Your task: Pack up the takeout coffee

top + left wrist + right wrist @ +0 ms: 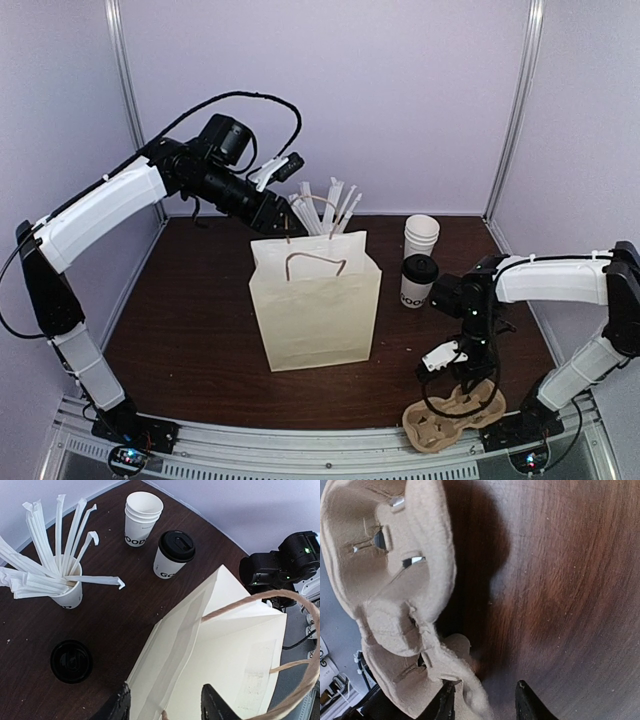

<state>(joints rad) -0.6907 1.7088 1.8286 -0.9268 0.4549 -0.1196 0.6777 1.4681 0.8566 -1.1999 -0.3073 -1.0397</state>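
Right fingers [524, 705] were found parted astride the pulp carrier [395, 580] at 5 o'clock on the desk [200, 300], left fingers [215, 707] parted at the paper bag [170, 650]; deeper seating before closing was judged advisable.

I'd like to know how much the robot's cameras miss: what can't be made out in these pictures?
- Bag inside: top view, its front wall hides it.
- Lidded cup lettering: left wrist view, curves out of sight.
- Carrier: right wrist view, cut off by edges; top view, right arm covers part.
- Loose lid: top view, behind the bag.
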